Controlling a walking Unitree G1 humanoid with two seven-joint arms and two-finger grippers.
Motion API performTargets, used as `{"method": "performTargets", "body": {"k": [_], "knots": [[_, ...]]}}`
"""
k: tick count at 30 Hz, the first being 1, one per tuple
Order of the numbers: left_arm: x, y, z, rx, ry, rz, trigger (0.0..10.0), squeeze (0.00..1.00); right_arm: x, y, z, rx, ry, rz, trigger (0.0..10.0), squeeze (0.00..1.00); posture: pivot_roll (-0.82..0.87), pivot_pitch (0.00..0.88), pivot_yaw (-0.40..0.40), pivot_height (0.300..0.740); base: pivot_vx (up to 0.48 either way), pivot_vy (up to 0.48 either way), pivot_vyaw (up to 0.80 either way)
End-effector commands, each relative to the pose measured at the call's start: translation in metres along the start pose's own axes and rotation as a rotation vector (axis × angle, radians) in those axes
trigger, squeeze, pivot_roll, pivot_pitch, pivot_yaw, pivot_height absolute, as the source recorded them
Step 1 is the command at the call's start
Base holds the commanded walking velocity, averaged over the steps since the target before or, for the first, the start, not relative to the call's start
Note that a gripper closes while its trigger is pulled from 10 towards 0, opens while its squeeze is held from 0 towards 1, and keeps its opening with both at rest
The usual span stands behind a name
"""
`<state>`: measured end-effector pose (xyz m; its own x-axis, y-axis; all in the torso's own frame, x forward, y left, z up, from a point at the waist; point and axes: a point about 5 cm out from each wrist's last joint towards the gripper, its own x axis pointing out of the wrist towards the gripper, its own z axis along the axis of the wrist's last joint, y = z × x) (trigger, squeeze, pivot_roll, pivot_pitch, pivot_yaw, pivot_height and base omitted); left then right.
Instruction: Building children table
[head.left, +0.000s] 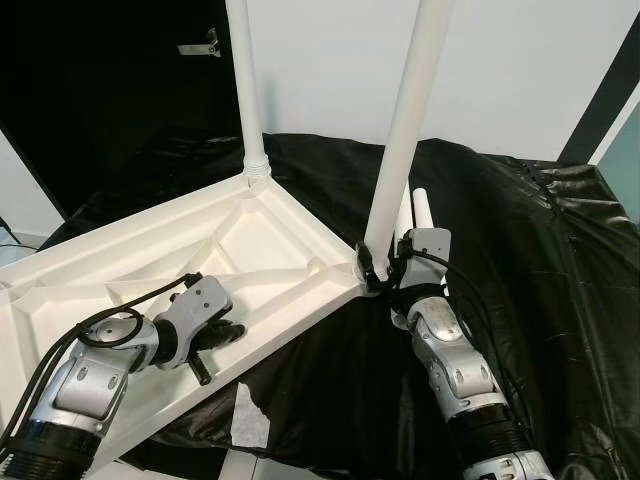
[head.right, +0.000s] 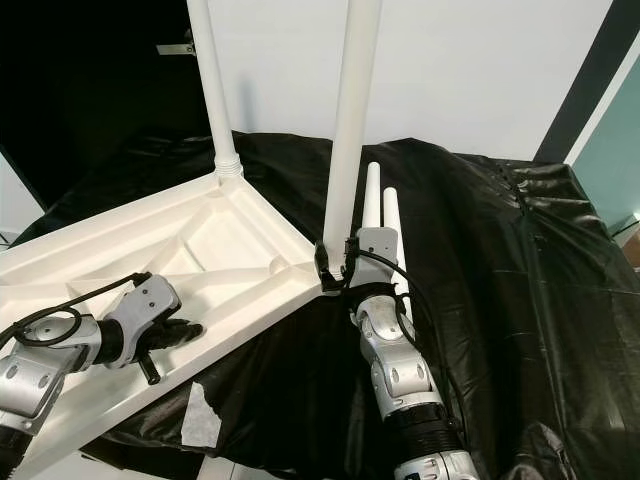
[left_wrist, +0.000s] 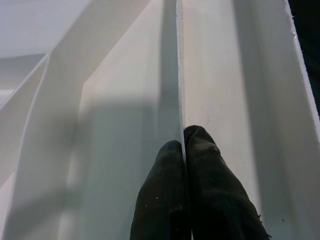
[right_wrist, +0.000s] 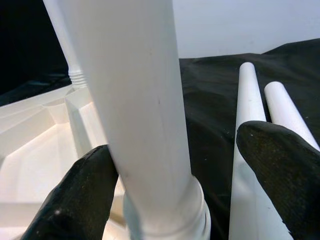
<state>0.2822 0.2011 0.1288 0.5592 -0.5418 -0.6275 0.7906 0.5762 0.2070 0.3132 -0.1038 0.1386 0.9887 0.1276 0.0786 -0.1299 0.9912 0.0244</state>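
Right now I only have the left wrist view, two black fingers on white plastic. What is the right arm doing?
Observer: The right gripper is open around the base of the near leg, where it meets the upturned tabletop's corner.
Operator: Any other legs fitted?
Observer: One, the far leg, stands upright in the next corner.
Operator: And the rest?
Observer: Two loose legs lie on the black cloth beside the right gripper.

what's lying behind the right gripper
Two loose white legs lie side by side on the black sheet behind the right gripper; their lower ends are hidden by the gripper.
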Motion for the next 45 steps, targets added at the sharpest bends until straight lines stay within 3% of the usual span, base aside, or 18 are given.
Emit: {"method": "performTargets", "body": {"k": [1,8,9,10,11,14,15,19,26,27,31,32,33,34,40,42,44,45], "knots": [[0.001,0.018,-0.007,-0.047,0.051,0.230,0.0,0.00,0.000,-0.002,0.003,0.017,-0.016,-0.012,10.0,0.00,0.05,0.000,-0.024,0.740,0.000,0.000,0.00],[0.009,0.028,0.002,-0.074,0.038,0.328,0.0,0.00,0.000,0.001,0.003,0.021,-0.016,0.000,10.0,0.00,0.05,0.000,-0.024,0.740,0.000,0.000,0.00],[0.011,0.033,0.005,-0.092,0.027,0.369,2.9,0.00,0.000,0.003,0.003,0.023,-0.015,0.007,10.0,0.00,0.05,0.000,-0.022,0.740,0.000,0.000,0.00],[0.011,0.033,0.005,-0.092,0.027,0.369,2.9,0.00,0.000,0.003,0.003,0.023,-0.015,0.007,10.0,0.00,0.05,0.000,-0.022,0.740,0.000,0.000,0.00],[0.014,0.037,0.009,-0.103,0.016,0.401,0.0,0.00,0.000,0.004,0.003,0.025,-0.013,0.015,10.0,0.00,0.05,0.000,-0.022,0.740,0.000,0.000,0.00],[0.016,0.041,0.015,-0.103,0.003,0.427,0.0,0.00,0.000,0.005,0.002,0.026,-0.010,0.024,10.0,0.00,0.05,0.000,-0.022,0.740,0.000,0.000,0.00],[0.019,0.045,0.019,-0.107,0.004,0.474,10.0,0.00,0.000,0.007,0.002,0.028,-0.006,0.034,10.0,0.00,0.05,0.000,-0.020,0.740,0.000,0.000,0.00],[0.028,0.052,0.028,-0.119,0.010,0.564,10.0,0.00,0.000,0.011,0.000,0.036,0.004,0.067,10.0,0.00,0.05,0.000,-0.017,0.740,0.000,0.000,0.00],[0.035,0.048,0.037,-0.164,-0.036,0.529,10.0,0.00,-0.002,0.016,-0.003,0.042,0.024,0.096,10.0,0.00,0.04,0.000,-0.012,0.740,0.000,0.000,0.00],[0.036,0.045,0.042,-0.184,-0.071,0.484,10.0,1.00,-0.003,0.017,-0.004,0.044,0.035,0.107,10.0,0.00,0.04,0.000,-0.010,0.740,0.000,0.000,0.00],[0.034,0.034,0.055,-0.153,-0.157,0.356,10.0,1.00,-0.004,0.020,-0.007,0.052,0.059,0.123,10.0,0.00,0.04,0.000,-0.011,0.740,0.000,0.000,0.00],[0.032,0.029,0.061,-0.138,-0.206,0.287,10.0,0.94,-0.004,0.022,-0.009,0.055,0.067,0.132,10.0,0.00,0.04,0.000,-0.011,0.740,0.000,0.000,0.00],[0.032,0.029,0.061,-0.138,-0.206,0.287,10.0,0.94,-0.004,0.022,-0.009,0.055,0.067,0.132,10.0,0.00,0.04,0.000,-0.011,0.740,0.000,0.000,0.00],[0.024,0.021,0.069,-0.130,-0.280,0.174,10.0,0.00,-0.003,0.025,-0.010,0.055,0.086,0.150,10.0,0.00,0.05,0.000,-0.014,0.740,0.000,0.000,0.00],[0.014,0.022,0.073,-0.111,-0.322,0.137,10.0,0.00,-0.002,0.030,-0.012,0.041,0.104,0.175,10.0,0.00,0.05,0.000,-0.016,0.740,0.000,0.000,0.00],[-0.001,0.033,0.069,-0.093,-0.339,0.148,10.0,0.00,-0.003,0.036,-0.018,-0.019,0.152,0.214,10.0,0.00,0.05,0.000,-0.018,0.740,0.000,0.000,0.00],[-0.001,0.033,0.069,-0.093,-0.339,0.148,10.0,0.00,-0.003,0.036,-0.018,-0.019,0.152,0.214,10.0,0.00,0.05,0.000,-0.018,0.740,0.000,0.000,0.00],[-0.008,0.039,0.064,-0.093,-0.334,0.165,10.0,0.00,-0.004,0.038,-0.022,-0.039,0.184,0.237,10.0,0.00,0.05,0.000,-0.018,0.740,0.000,0.000,0.00]]}}
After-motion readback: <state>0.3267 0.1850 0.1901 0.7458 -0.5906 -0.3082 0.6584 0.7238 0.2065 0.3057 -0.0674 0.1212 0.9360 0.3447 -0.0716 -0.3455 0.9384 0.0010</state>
